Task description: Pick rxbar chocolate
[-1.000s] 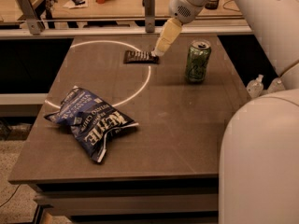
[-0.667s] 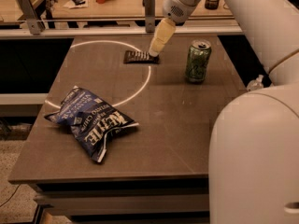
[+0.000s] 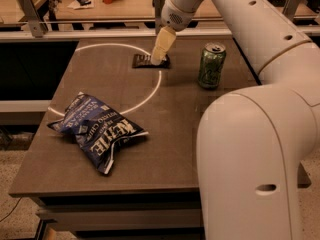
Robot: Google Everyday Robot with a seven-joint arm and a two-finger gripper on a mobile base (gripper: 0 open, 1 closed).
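One rxbar flat on table, far side, its right end under gripper tip. Gripper's opening: cannot tell. Hold: nothing held. One can right of gripper, apart. One chip bag left, nearer camera, well apart.

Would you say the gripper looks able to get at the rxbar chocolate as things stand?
Probably yes: the gripper hangs right at the rxbar chocolate, with the green can and chip bag lying well apart from it.
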